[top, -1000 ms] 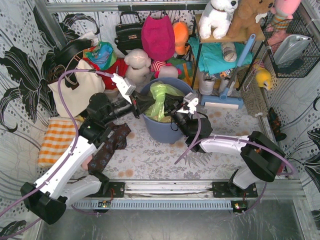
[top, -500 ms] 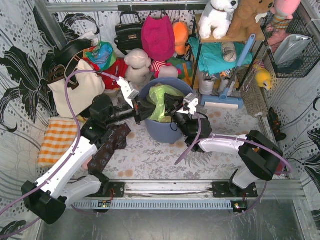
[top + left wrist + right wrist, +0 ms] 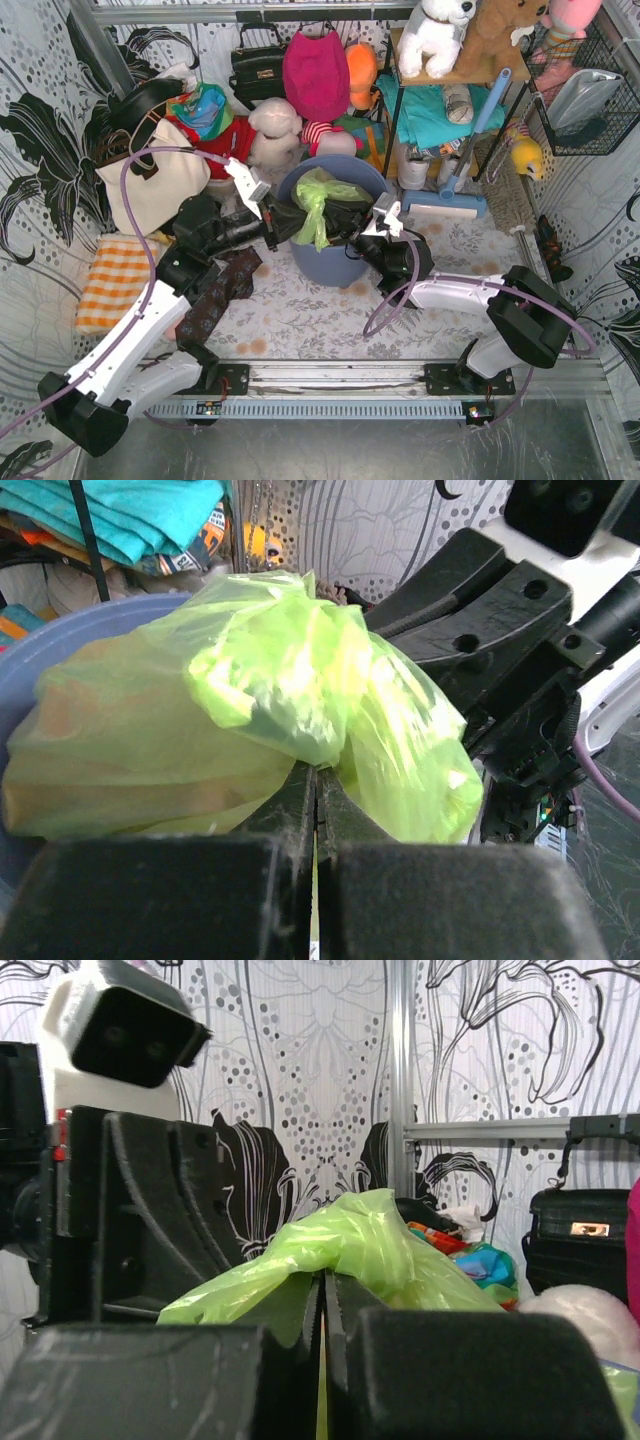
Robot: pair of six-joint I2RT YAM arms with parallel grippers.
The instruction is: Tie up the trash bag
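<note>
The lime-green trash bag sits in the round blue-grey bin, its top bunched up. My left gripper reaches in from the left and is shut on the bag's plastic; the left wrist view shows the green film pinched between its closed jaws, with brown waste showing through at the left. My right gripper reaches in from the right and is shut on the bag too; its wrist view shows the plastic draped over its closed jaws. The two grippers face each other closely over the bin.
A cream tote bag stands at the left. An orange checked cloth and a dark patterned cloth lie near the left arm. Plush toys and bags crowd the back, beside a shelf rack and a blue-handled tool.
Both grippers have shifted slightly around the bag's top, and the right one has drawn a little back toward me. The gathered plastic now stands in a tighter bunch between them.
</note>
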